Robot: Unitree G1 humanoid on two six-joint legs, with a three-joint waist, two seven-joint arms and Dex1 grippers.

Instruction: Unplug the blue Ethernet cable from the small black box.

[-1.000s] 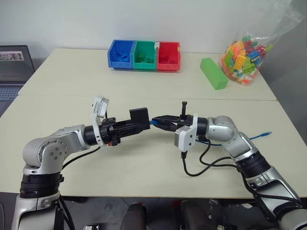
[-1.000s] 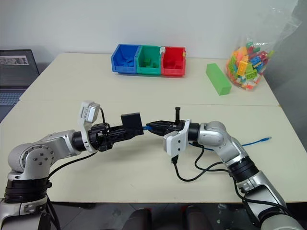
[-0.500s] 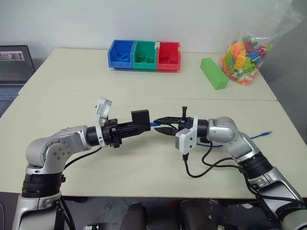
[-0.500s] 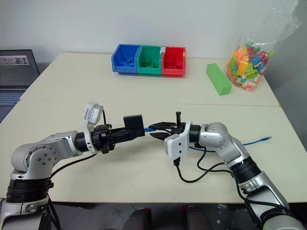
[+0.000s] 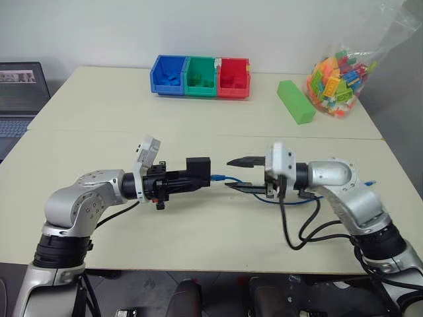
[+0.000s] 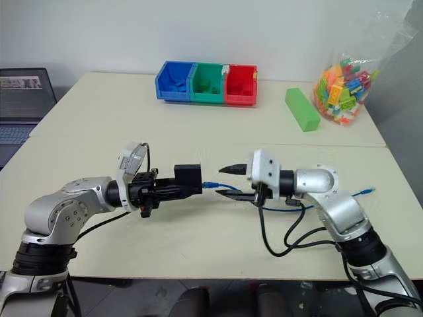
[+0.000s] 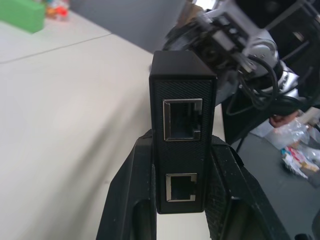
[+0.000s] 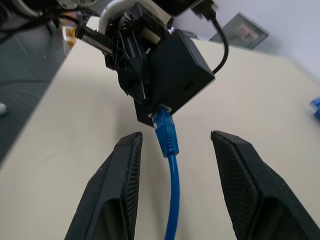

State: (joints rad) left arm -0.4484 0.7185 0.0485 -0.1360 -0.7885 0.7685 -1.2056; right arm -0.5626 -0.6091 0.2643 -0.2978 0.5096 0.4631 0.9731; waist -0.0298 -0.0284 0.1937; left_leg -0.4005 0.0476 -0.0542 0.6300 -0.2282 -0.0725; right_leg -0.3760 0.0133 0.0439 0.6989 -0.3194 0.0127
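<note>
Cable still plugged into the box above the table.
The left gripper [image 5: 193, 179] pinches the small black box [image 5: 198, 170]; the blue cable [image 8: 170, 150] runs between the spread fingers of the right gripper [image 5: 242, 173], untouched.

Two pale tables pushed together, with toys at the back.

The cream table [image 5: 198, 224] in front meets a second one along a thin seam. On the far one sit three little bins in a row, blue [image 5: 166, 74], green [image 5: 201, 76] and red [image 5: 232, 78] (all touching), a green block [image 5: 294, 101] off to their right, and a clear bag of colourful bricks [image 5: 336, 76] by the corner. A blue cable [image 6: 353, 194] lies on the near table at the right edge.
</note>
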